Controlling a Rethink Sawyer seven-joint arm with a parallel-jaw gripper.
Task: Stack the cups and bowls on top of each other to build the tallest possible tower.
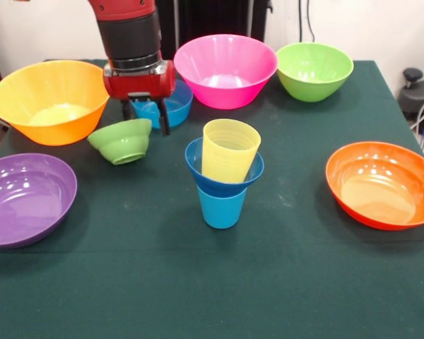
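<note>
Leaning in the dark bowl [223,171] atop the blue cup [221,207] mid-table, the yellow cup [230,151] could topple if nudged. Behind it, the open gripper [147,118] hovers by the small green bowl; swinging it over risks knocking the tower.

1. Bright, even light from above.
2. White glare spots sit on the purple bowl [25,198] and orange bowl [381,185].
3. Soft shadows fall on the table [198,282] just under the gripper [146,120].
4. Focus is sharp throughout.
</note>
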